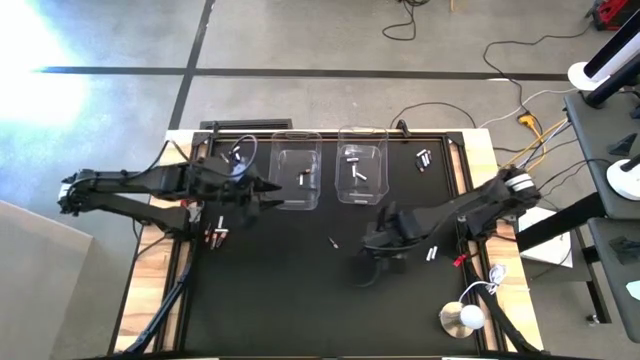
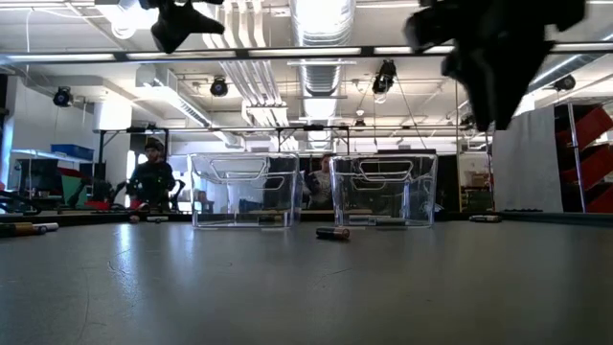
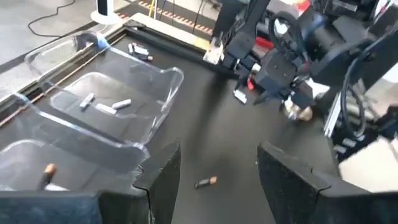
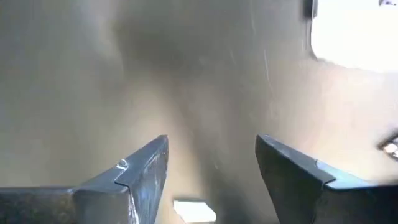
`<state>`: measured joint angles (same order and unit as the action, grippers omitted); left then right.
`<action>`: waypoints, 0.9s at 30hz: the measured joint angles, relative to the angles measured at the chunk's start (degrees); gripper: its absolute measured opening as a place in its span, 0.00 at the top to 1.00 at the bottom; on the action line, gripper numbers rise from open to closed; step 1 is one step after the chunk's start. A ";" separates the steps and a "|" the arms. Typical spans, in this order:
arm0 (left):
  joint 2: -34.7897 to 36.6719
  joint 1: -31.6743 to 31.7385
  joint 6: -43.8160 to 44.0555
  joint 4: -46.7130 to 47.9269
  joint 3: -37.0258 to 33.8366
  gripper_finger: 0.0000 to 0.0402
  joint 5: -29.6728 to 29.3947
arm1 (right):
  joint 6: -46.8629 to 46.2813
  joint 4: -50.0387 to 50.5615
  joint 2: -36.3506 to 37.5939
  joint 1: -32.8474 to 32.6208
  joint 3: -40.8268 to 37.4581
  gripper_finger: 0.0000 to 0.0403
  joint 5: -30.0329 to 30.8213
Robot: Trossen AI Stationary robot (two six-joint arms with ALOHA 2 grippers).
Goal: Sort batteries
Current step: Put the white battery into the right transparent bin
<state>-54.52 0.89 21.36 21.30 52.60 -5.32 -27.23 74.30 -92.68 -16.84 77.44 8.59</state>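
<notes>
Both jaws spread and empty, dark battery [image 3: 206, 182] on mat beyond left gripper [image 3: 217, 171]

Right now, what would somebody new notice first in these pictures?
Two clear plastic bins stand side by side at the table's far edge, with a few batteries inside. One dark battery lies alone on the black mat in front of them. The right hand hovers open nearby.
</notes>
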 joint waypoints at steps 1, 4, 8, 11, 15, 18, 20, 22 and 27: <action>-0.71 0.00 0.45 -1.07 0.00 0.53 -0.02 | 0.28 -0.09 1.69 -0.50 -1.78 0.41 -0.06; -2.83 0.00 1.66 -4.83 -0.02 0.53 -0.07 | 0.26 -1.00 6.48 -1.64 -7.09 0.40 -1.33; -3.40 0.02 2.88 -6.65 0.55 0.53 -3.38 | -4.56 -1.96 12.15 -1.61 -14.84 0.41 -2.92; -2.22 0.08 2.80 -7.95 0.91 0.53 -7.53 | -9.37 -2.99 15.07 -1.10 -20.89 0.43 -8.59; -0.72 0.73 1.68 -11.81 0.97 0.53 -10.37 | -16.58 -4.52 16.83 -1.93 -26.93 0.44 -16.78; -0.62 2.04 -0.41 -13.93 0.97 0.53 -13.04 | -18.40 -8.45 17.31 -3.55 -29.66 0.43 -17.41; -0.63 3.36 -1.22 -14.65 0.97 0.53 -14.22 | -18.46 -10.78 16.94 -3.74 -31.22 0.41 -17.41; -0.70 4.50 -0.54 -15.60 0.97 0.53 -14.28 | -17.77 -11.67 16.08 -3.55 -32.36 0.38 -17.30; -0.62 4.84 0.37 -15.40 0.97 0.53 -14.24 | -16.08 -11.72 14.44 -1.93 -35.05 0.32 -19.47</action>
<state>-55.13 5.73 21.74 5.90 53.56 -19.56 -43.31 62.58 -78.24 -18.76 42.39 -10.88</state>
